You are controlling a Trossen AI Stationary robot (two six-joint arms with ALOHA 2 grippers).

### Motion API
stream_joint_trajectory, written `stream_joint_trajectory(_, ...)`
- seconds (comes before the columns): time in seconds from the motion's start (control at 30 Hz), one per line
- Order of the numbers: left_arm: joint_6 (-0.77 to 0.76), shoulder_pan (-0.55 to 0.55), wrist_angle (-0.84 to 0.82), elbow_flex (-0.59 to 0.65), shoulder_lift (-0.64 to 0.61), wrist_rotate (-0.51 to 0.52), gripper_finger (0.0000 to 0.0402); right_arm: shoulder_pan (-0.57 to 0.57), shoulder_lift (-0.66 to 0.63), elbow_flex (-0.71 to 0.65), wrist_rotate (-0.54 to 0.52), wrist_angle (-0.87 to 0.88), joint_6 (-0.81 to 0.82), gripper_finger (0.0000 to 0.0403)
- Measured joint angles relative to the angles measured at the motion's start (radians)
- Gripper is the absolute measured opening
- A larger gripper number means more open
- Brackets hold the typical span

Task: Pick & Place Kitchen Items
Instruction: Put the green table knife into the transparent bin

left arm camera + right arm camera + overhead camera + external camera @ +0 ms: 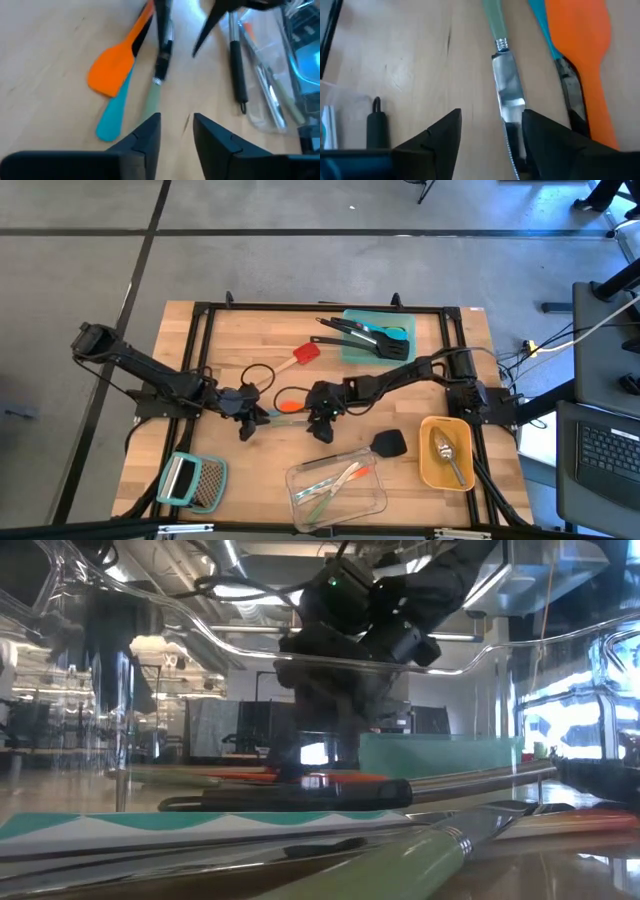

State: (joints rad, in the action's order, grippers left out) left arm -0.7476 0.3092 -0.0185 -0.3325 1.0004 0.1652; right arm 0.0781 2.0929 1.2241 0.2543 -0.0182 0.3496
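Note:
A knife with a pale green handle and a steel blade lies flat on the wooden table at mid-table. Beside it lie an orange spatula and a slim teal tool. My right gripper is open and low over the table, one finger on each side of the knife's blade. It comes from the table's right side, slanting down. My left gripper is open with nothing between its fingers, short of the knife's handle end, on the left. My right gripper stands astride the knife's blade, which lies flat on the table and runs along the fingers. One finger is right beside the blade. I cannot tell whether it touches.
A teal container with black spatulas stands at the far edge, with a red spatula beside it. Near the front are a clear container with slim tools, a yellow container with a spoon, a black spatula and a grater.

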Motion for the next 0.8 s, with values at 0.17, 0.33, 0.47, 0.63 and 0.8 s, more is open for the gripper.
stream_joint_trajectory(0.17,0.002,0.000,-0.007,-0.001,0.018,0.007,0.0137,0.009,0.001,0.000,-0.060,0.006,-0.001,0.0213)
stream_joint_trajectory(0.33,0.002,0.000,-0.005,-0.001,0.087,-0.039,0.0148,0.010,0.004,0.001,-0.105,0.028,-0.010,0.0208)
stream_joint_trajectory(0.47,0.015,0.000,0.021,-0.001,0.160,-0.076,0.0150,0.010,0.031,0.005,-0.108,0.036,-0.006,0.0200)
stream_joint_trajectory(0.63,0.018,0.000,0.103,-0.001,0.197,-0.092,0.0151,0.030,0.049,0.007,-0.121,0.021,0.002,0.0184)
stream_joint_trajectory(0.8,0.014,0.000,0.123,-0.001,0.191,-0.053,0.0151,0.058,0.051,0.006,-0.140,0.004,-0.023,0.0169)
